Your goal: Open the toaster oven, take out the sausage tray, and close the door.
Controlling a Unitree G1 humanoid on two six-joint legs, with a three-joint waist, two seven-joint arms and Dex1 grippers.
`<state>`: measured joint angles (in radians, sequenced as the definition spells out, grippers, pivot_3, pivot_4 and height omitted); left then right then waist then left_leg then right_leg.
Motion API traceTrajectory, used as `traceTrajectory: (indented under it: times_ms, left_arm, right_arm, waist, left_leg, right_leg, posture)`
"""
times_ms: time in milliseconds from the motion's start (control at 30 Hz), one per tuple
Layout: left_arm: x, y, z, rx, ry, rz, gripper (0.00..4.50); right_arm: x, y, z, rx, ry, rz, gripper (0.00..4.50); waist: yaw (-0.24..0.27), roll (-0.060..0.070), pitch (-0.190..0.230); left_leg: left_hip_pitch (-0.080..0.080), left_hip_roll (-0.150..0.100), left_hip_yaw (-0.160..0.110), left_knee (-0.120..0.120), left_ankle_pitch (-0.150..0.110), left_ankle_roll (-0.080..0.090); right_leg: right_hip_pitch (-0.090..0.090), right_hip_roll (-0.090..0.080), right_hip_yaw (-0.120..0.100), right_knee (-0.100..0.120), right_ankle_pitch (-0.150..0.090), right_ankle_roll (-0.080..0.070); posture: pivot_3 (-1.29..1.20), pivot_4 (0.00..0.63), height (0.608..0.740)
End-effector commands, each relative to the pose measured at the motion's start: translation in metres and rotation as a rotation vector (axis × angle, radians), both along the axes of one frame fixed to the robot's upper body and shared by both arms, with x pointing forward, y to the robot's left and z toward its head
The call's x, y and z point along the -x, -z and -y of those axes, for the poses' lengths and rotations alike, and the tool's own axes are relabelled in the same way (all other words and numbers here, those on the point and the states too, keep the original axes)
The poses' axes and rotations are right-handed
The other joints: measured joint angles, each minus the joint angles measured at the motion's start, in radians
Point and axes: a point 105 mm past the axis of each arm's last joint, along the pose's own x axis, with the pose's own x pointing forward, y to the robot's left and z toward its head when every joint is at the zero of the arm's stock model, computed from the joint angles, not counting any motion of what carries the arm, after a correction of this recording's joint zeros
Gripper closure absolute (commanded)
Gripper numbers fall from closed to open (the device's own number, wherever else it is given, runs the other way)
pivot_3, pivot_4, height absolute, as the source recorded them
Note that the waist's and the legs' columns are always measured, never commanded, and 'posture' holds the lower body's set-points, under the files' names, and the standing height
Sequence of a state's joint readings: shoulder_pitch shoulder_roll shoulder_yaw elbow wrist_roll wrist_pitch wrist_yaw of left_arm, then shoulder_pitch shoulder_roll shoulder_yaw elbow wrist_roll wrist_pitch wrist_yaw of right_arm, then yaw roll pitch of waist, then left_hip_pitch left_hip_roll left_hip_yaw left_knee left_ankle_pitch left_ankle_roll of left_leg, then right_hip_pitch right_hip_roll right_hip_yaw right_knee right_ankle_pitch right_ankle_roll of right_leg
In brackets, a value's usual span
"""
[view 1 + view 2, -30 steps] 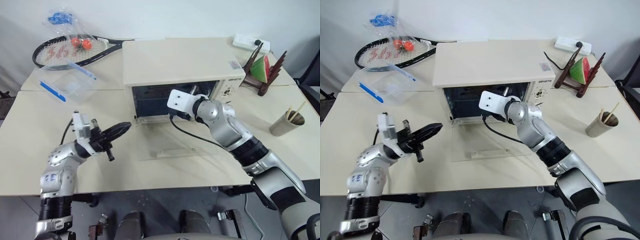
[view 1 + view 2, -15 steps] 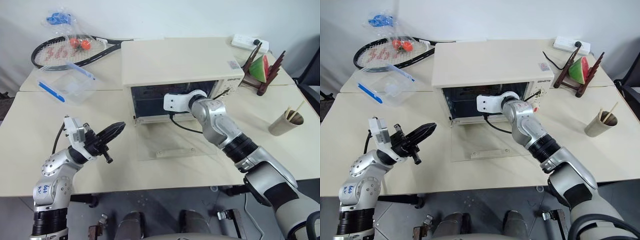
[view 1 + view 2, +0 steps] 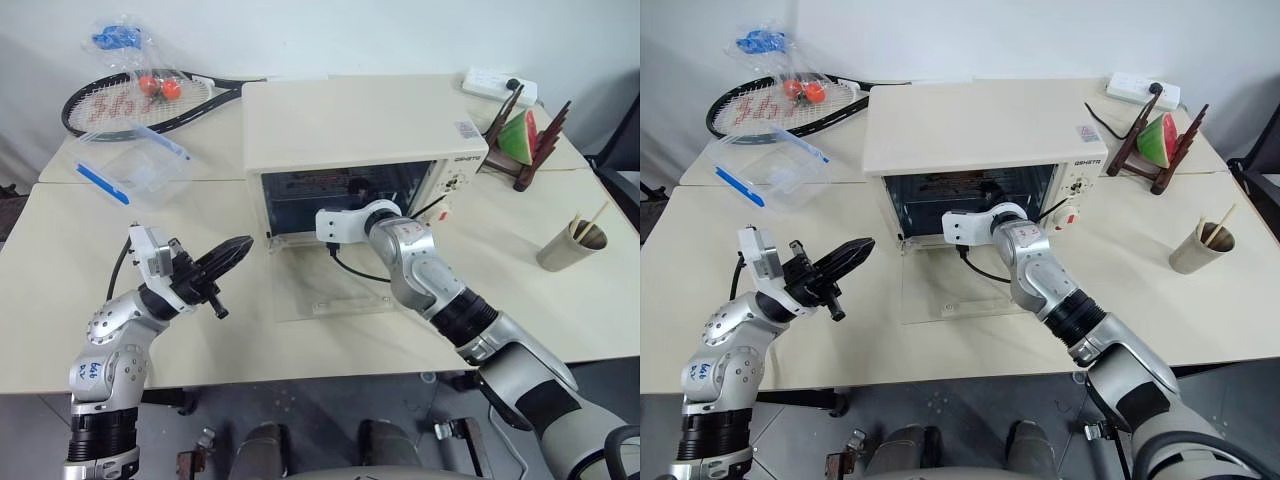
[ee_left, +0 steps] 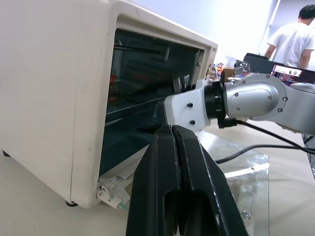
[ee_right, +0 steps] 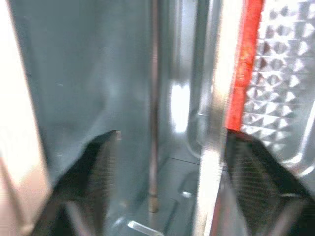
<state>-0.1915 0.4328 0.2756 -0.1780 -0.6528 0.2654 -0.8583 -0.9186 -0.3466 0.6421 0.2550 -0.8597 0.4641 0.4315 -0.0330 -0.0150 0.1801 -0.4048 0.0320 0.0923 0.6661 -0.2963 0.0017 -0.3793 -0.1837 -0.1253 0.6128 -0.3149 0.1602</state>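
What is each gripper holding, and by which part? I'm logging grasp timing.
Nothing is held yet. The right gripper is inside the toaster oven, open astride the sausage tray edge. The left gripper is shut, empty.

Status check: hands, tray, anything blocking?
Left hand shut, empty. Right hand inside toaster oven, fingers apart around sausage tray edge. Door down flat. Nothing blocking.
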Motion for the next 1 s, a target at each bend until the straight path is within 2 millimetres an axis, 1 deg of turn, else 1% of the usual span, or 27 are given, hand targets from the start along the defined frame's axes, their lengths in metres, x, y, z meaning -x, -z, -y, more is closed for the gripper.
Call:
traceTrajectory:
  times_ms: [33,200,367,500,633,700,833,867,900,967,1000]
  left_arm:
    - [0.001,-0.007,-0.002,0.008,-0.005,0.026,4.50]
    - [0.000,-0.007,-0.004,0.006,-0.014,0.012,4.50]
    - [-0.003,-0.007,-0.010,0.007,-0.038,-0.018,4.50]
    - [-0.010,-0.007,-0.015,0.000,-0.063,-0.042,4.50]
    - [-0.013,-0.008,-0.016,0.000,-0.069,-0.048,4.50]
    - [-0.015,-0.011,-0.016,0.009,-0.068,-0.050,4.50]
    - [-0.023,-0.014,-0.024,0.042,-0.107,-0.097,4.50]
    - [-0.024,-0.016,-0.026,0.055,-0.114,-0.102,4.12]
    - [-0.024,-0.017,-0.027,0.063,-0.118,-0.105,3.94]
    - [-0.025,-0.020,-0.030,0.084,-0.116,-0.117,3.41]
    - [-0.024,-0.021,-0.031,0.099,-0.103,-0.132,3.07]
  right_arm:
    - [0.003,-0.013,-0.002,-0.053,0.007,0.030,2.74]
    - [0.008,-0.018,-0.003,-0.100,0.007,0.055,4.48]
    - [0.014,-0.029,-0.003,-0.124,-0.021,0.124,4.48]
    - [0.021,-0.033,-0.001,-0.133,-0.048,0.167,4.48]
    - [0.027,-0.034,-0.001,-0.137,-0.065,0.193,4.48]
    - [0.035,-0.033,-0.001,-0.131,-0.089,0.215,4.48]
    - [0.050,-0.027,0.002,-0.125,-0.124,0.234,4.48]
    - [0.052,-0.025,0.002,-0.123,-0.131,0.234,4.50]
    - [0.054,-0.024,0.003,-0.122,-0.135,0.234,4.50]
    - [0.061,-0.021,0.004,-0.109,-0.157,0.242,4.50]
    - [0.064,-0.020,0.005,-0.107,-0.161,0.241,4.50]
  waist:
    - [0.001,0.000,0.000]
    - [0.001,0.000,0.000]
    - [0.001,0.000,0.000]
    - [0.002,0.000,0.000]
    - [0.001,0.000,0.000]
    - [0.002,0.000,0.000]
    - [0.004,0.000,0.000]
    - [0.004,0.000,0.000]
    - [0.003,0.000,0.000]
    - [0.003,0.000,0.000]
    - [0.002,0.000,0.000]
  left_leg:
    - [0.000,0.000,0.000,0.000,0.000,0.000]
    - [0.000,0.000,0.000,0.000,0.000,0.000]
    - [0.000,0.000,0.000,0.000,0.000,0.000]
    - [0.000,0.000,0.000,-0.001,0.000,0.000]
    - [0.000,0.000,0.000,-0.001,0.000,0.000]
    - [0.000,0.000,0.000,-0.002,0.000,0.000]
    - [0.000,0.000,0.000,-0.002,0.000,0.000]
    - [0.000,0.000,0.000,-0.002,0.000,0.000]
    - [0.000,0.000,0.000,-0.002,0.000,0.000]
    - [0.000,0.000,0.000,-0.002,0.000,-0.001]
    - [0.000,0.000,0.000,-0.002,0.000,-0.001]
  right_leg:
    - [0.000,0.000,0.000,0.000,0.000,0.000]
    - [0.000,0.000,0.000,0.000,0.000,0.000]
    - [0.000,0.000,0.000,0.000,0.000,0.000]
    - [0.000,0.000,0.000,0.000,0.000,0.000]
    - [0.000,0.000,0.000,-0.001,0.000,0.000]
    - [0.000,0.000,0.000,-0.001,0.000,0.000]
    - [0.000,0.000,-0.001,-0.002,0.000,0.000]
    - [0.000,0.000,-0.001,-0.002,0.000,0.000]
    - [0.000,0.000,-0.001,-0.002,0.000,0.000]
    - [0.000,0.000,-0.001,-0.002,0.000,0.000]
    - [0.000,0.000,-0.001,-0.002,0.000,0.000]
  posture:
    - [0.00,0.150,0.740]
    - [0.00,0.150,0.740]
    - [0.00,0.150,0.740]
    - [0.00,0.150,0.740]
    - [0.00,0.150,0.740]
    - [0.00,0.150,0.740]
    - [0.00,0.150,0.740]
    - [0.00,0.150,0.740]
    - [0.00,0.150,0.740]
    - [0.00,0.150,0.740]
    - [0.00,0.150,0.740]
